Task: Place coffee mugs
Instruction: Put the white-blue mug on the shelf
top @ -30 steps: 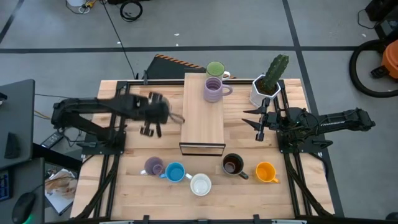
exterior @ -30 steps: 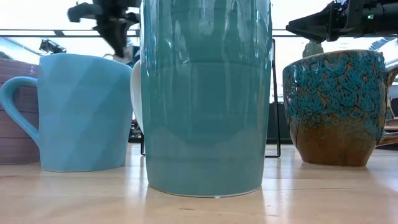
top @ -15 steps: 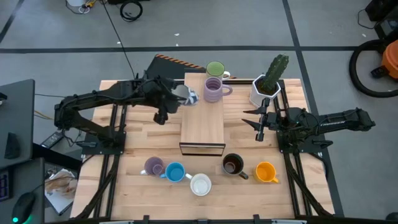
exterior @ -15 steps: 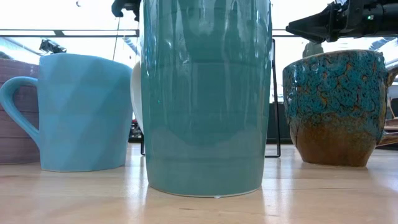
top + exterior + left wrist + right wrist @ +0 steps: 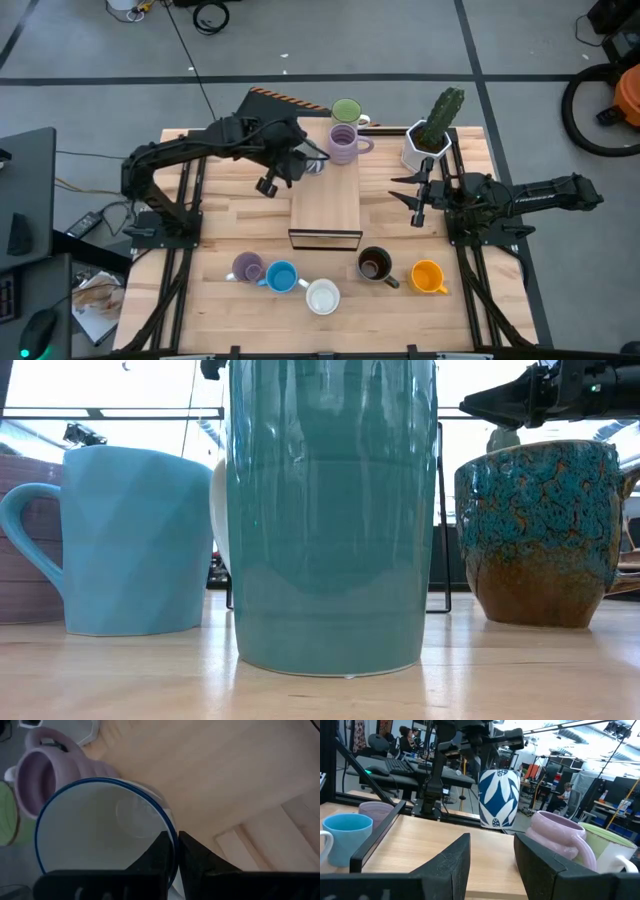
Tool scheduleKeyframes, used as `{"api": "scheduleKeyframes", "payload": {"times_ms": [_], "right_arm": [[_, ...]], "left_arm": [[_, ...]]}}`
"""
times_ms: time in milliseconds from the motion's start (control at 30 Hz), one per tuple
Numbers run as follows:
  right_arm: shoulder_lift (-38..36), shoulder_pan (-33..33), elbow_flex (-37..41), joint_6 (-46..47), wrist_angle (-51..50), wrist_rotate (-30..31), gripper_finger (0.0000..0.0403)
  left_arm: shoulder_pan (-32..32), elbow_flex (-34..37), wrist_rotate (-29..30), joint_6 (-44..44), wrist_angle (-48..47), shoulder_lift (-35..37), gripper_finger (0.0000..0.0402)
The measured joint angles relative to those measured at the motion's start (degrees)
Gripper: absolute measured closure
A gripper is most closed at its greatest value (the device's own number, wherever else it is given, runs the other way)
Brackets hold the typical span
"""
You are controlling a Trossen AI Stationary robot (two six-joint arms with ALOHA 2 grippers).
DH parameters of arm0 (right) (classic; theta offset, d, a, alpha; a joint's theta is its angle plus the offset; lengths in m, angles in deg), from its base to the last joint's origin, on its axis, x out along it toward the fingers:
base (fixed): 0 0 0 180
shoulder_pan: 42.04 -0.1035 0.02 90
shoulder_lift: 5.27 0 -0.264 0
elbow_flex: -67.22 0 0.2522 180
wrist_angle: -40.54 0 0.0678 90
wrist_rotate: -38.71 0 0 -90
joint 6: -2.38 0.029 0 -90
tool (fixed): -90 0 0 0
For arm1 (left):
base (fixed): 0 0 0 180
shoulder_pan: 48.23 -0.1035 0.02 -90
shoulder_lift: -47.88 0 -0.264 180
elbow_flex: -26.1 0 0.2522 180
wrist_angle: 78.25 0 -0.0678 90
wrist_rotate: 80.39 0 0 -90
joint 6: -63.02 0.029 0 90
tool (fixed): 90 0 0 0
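My left gripper (image 5: pixel 303 163) is shut on a white mug with a blue rim and blue leaf pattern (image 5: pixel 498 797). It holds the mug over the far left edge of the wooden riser (image 5: pixel 325 190), next to the lilac mug (image 5: pixel 343 143) standing on the riser. A green mug (image 5: pixel 347 110) stands on the riser's far end. Near the front edge stand a lilac (image 5: pixel 247 267), a blue (image 5: pixel 281 277), a white (image 5: pixel 322 297), a dark brown (image 5: pixel 374 265) and an orange mug (image 5: pixel 428 276). My right gripper (image 5: pixel 415 200) hovers open to the right of the riser. My left gripper pinches the mug's rim (image 5: pixel 172 836), one finger (image 5: pixel 161 854) inside the mug and the other (image 5: pixel 194 856) outside its wall. The fingers come slanting down from above on the table's left side. The mug hangs roughly upright, mouth up, clear of the table.
A white hexagonal pot with a cactus (image 5: pixel 428 140) stands at the far right, close to my right gripper. In the low view the front-row mugs (image 5: pixel 330 510) block most of the table. The riser's middle and near part (image 5: pixel 325 215) are bare.
My left gripper, shut all the while, has swung from the table's left side toward the right and far edge and has risen. The mug has come with it, up to the riser's left edge beside the lilac mug. The wrist has rolled.
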Motion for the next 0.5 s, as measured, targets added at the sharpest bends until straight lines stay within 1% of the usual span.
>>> {"api": "scheduleKeyframes", "payload": {"times_ms": [100,300,500], "right_arm": [[0.0,0.0,0.0,0.0,-0.1,-0.1,0.0245],[0.0,0.0,0.0,0.0,-0.1,-0.1,0.0245],[0.0,0.0,0.0,0.0,-0.1,-0.1,0.0245]], "left_arm": [[0.0,-0.4,-1.7,0.5,-0.2,-1.3,0.0373],[0.4,-0.1,-1.8,1.9,-1.6,-3.8,0.0368],[0.4,-0.1,0.9,4.7,-1.3,-4.4,0.0366]]}}
